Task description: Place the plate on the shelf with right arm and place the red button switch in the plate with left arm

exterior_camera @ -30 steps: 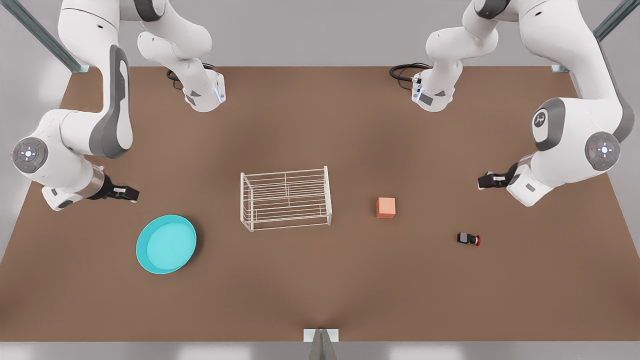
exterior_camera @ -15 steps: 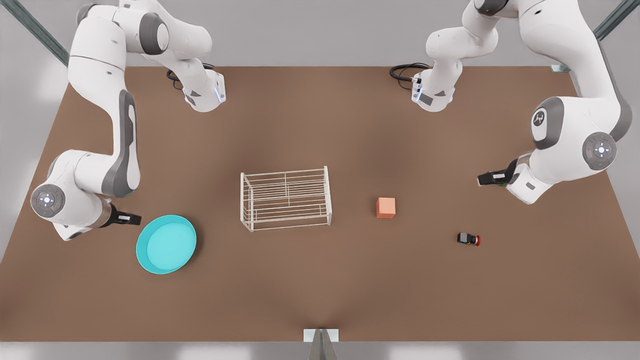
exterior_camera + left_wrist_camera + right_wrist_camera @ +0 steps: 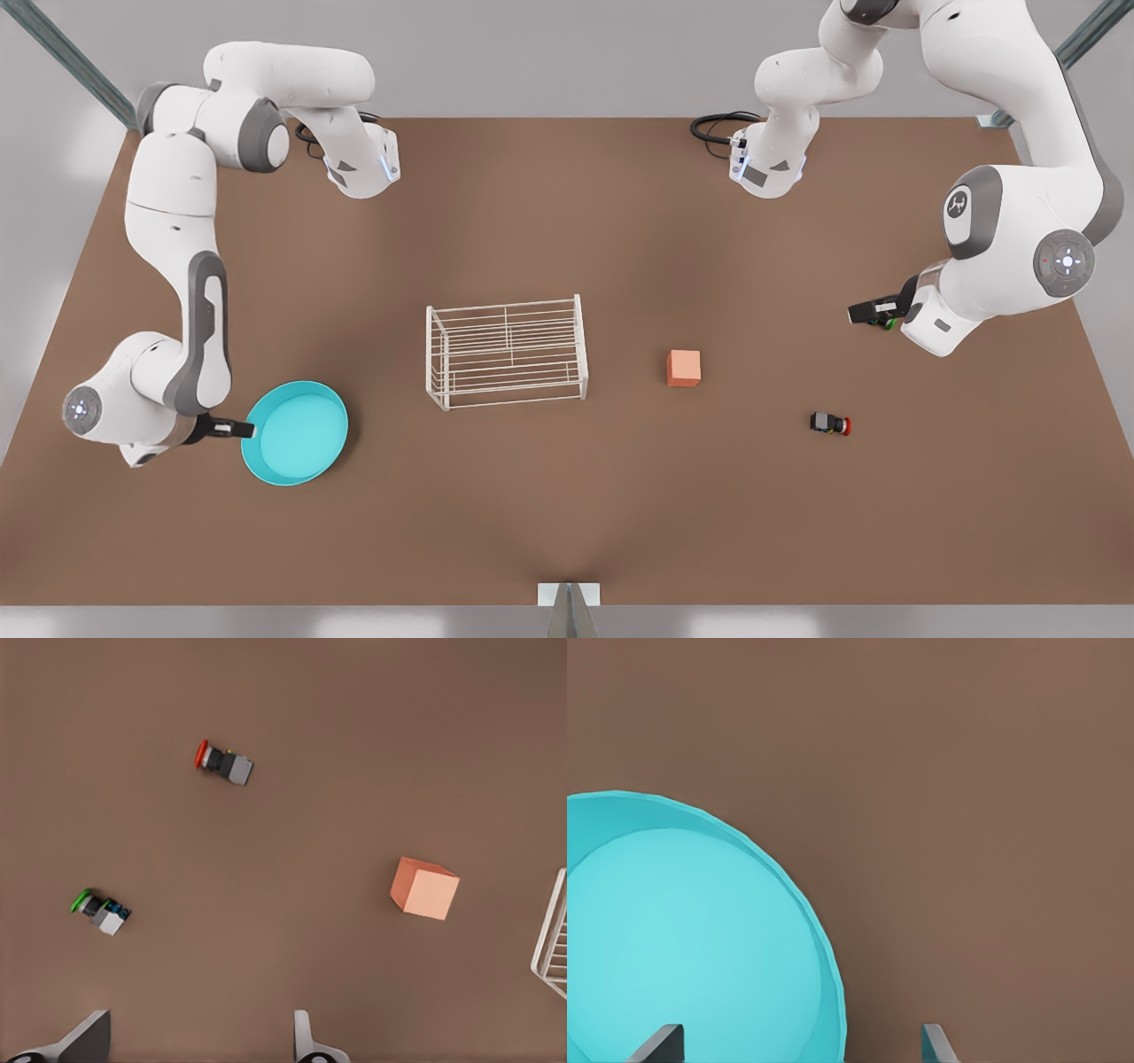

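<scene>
**A:** Where is the round, shallow turquoise plate?

**B:** Flat on the brown counter, toward the front view's left, well apart from the small white wire shelf standing upright near the middle. The right gripper sits at the plate's rim on the side away from the shelf.

**A:** Has it got hold of the plate?

**B:** No. In the right wrist view the two fingertips are spread wide, and the plate's rim runs between them, one finger over the plate's inside, the other over bare counter. I cannot tell whether either finger touches it.

**A:** And the tiny black and grey switch with the round red cap?

**B:** Lying on its side on the counter toward the front view's right, well clear of the shelf. A salmon-orange cube rests between the two, nearer the shelf.

**A:** The left gripper?

**B:** The left gripper hangs above the counter farther back than the red switch, apart from it. Its fingers stand wide open with nothing between them. A green-capped switch lies just below it; the left wrist view shows that one, the red switch and the cube all separate from each other.
</scene>
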You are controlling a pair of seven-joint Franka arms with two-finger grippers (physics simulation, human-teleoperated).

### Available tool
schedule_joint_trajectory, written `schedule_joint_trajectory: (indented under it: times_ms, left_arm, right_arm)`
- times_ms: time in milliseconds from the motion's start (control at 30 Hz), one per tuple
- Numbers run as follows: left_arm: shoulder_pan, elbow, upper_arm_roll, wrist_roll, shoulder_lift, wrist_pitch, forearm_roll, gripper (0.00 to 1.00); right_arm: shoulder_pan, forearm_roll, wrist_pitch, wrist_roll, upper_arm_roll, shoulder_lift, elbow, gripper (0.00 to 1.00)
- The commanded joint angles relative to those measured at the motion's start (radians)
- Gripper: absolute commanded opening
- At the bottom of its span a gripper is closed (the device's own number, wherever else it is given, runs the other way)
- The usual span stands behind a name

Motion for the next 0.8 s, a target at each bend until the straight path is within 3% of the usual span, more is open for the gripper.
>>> schedule_joint_trajectory:
  times_ms: [0, 133, 333, 467, 633, 767]
  left_arm:
    - [0.0, 0.001, 0.0, -0.038, -0.001, -0.004, 0.017, 1.0]
    - [-0.003, 0.001, 0.0, -0.038, -0.001, -0.004, 0.022, 1.0]
    - [-0.003, 0.001, 0.0, -0.038, -0.001, -0.004, 0.022, 1.0]
    - [-0.003, 0.001, 0.0, -0.038, -0.001, -0.002, 0.024, 1.0]
    - [-0.003, 0.001, -0.001, -0.038, 0.001, -0.004, 0.034, 1.0]
    - [-0.003, 0.001, 0.0, -0.038, 0.001, -0.004, 0.034, 1.0]
  right_arm:
    - [-0.003, 0.007, 0.077, -0.391, 0.001, 0.035, 0.008, 1.0]
    - [-0.019, 0.01, 0.091, -0.391, 0.006, 0.095, 0.011, 0.94]
    - [-0.014, 0.015, 0.072, -0.378, 0.024, 0.091, 0.011, 0.66]
    - [-0.014, 0.01, 0.035, -0.381, 0.03, 0.084, 0.011, 0.41]
    - [-0.017, 0.007, 0.006, -0.387, 0.03, 0.077, 0.014, 0.22]
    - [-0.014, 0.015, -0.03, -0.384, 0.03, 0.051, 0.014, 0.21]
